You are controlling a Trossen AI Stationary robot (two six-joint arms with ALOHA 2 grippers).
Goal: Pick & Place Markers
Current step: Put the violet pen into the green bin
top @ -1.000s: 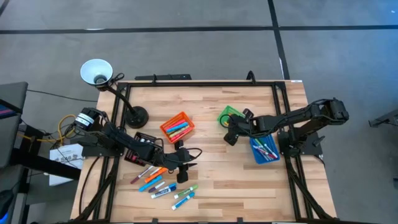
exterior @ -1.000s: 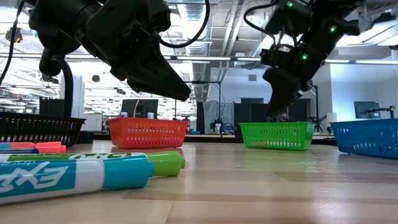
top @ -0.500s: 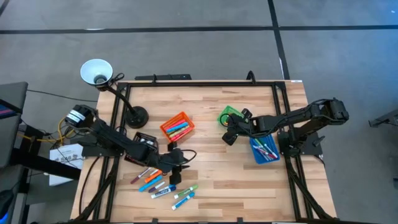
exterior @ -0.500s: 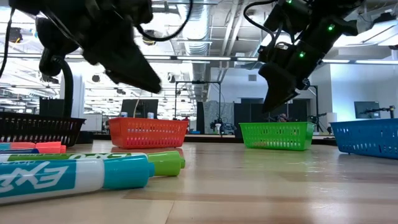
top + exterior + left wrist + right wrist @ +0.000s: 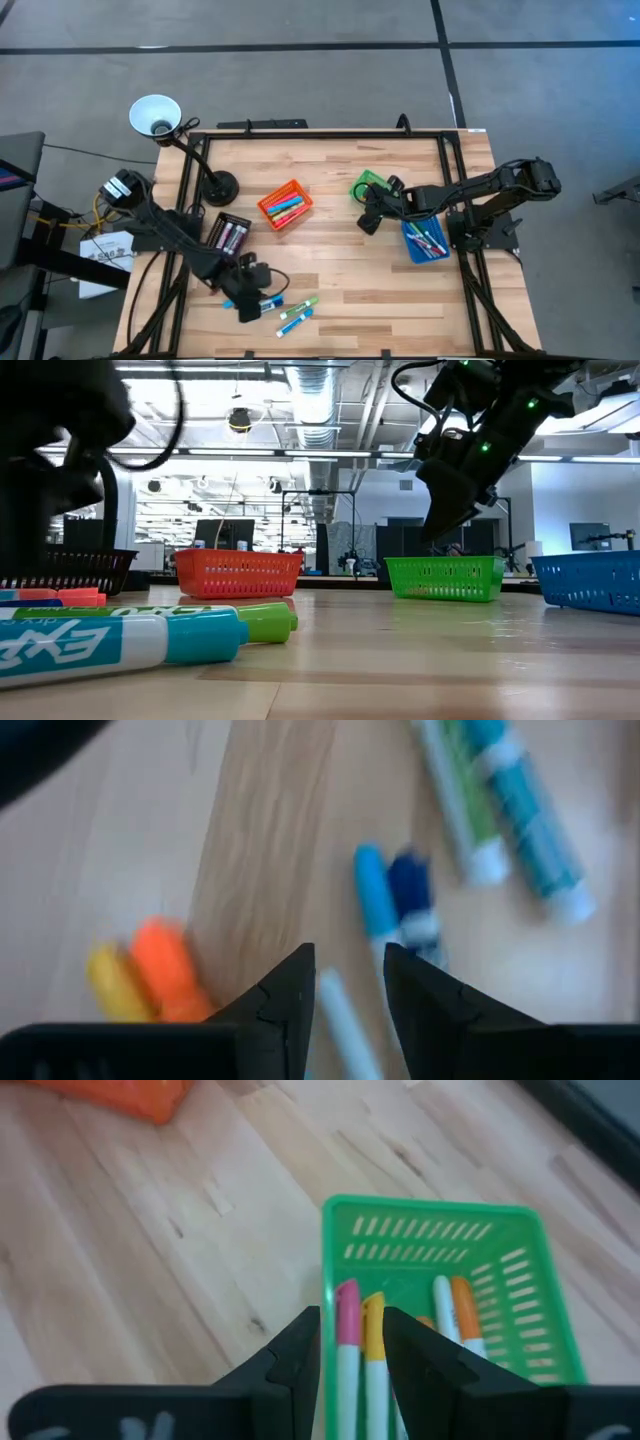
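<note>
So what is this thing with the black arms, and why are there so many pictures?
It's a robot with two arms at a wooden table. One camera looks down from above, one sits low on the table, and one rides on each wrist. Orange, green, blue and black bins stand on the table, and loose markers lie near the front. The left gripper is open, low over those markers, holding nothing. The right gripper is by the green bin. Its camera shows a pink marker and a yellow marker right in front of it, but I can't tell whether it holds them.
</note>
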